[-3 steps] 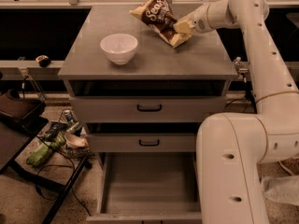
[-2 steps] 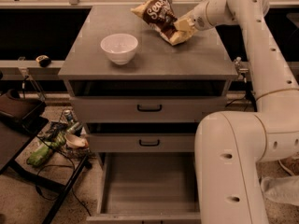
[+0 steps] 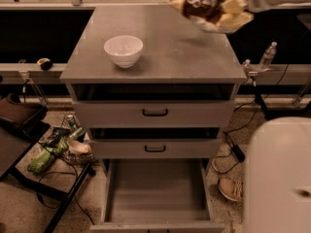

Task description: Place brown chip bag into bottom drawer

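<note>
The brown chip bag (image 3: 210, 8) hangs in the air above the back right part of the cabinet top (image 3: 160, 52), held at its right end. My gripper (image 3: 236, 6) is at the top right of the view, shut on the bag's pale yellow end. The bottom drawer (image 3: 155, 191) is pulled open at the foot of the cabinet, a wide grey tray with nothing showing inside. It lies well below and in front of the bag.
A white bowl (image 3: 123, 50) stands on the cabinet top at the left. Two shallower drawers with black handles (image 3: 155, 112) sit above the open one. My white arm (image 3: 277, 176) fills the lower right. A low black table (image 3: 19, 135) and clutter lie on the floor at the left.
The bag was resting on the back right of the cabinet top; now my gripper has lifted it clear of the surface. The arm has risen toward the top right.
</note>
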Tool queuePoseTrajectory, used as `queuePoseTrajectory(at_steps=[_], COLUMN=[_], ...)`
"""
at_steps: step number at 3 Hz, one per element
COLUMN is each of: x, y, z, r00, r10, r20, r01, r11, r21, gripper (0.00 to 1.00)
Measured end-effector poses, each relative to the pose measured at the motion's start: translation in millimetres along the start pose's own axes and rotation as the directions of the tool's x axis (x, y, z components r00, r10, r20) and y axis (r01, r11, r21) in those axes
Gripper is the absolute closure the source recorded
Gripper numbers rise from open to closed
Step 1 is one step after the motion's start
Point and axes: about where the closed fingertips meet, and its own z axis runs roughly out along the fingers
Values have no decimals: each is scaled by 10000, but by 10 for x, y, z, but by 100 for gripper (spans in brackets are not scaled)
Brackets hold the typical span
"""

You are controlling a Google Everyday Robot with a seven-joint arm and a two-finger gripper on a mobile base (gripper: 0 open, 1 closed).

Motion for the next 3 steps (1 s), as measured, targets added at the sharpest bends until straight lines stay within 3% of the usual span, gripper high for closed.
queuePoseTrajectory(at_steps=[1, 2, 3], x=[-3, -278, -832], y=[-369, -290, 301], z=[-1235, -2335, -3179], r00=[9984, 9913, 9776], r10=[-412, -902, -1236], r20=[391, 953, 1705], r01=[344, 598, 617], r11=[9864, 9569, 9423], r21=[1610, 2842, 3291], gripper=[100, 100, 100])
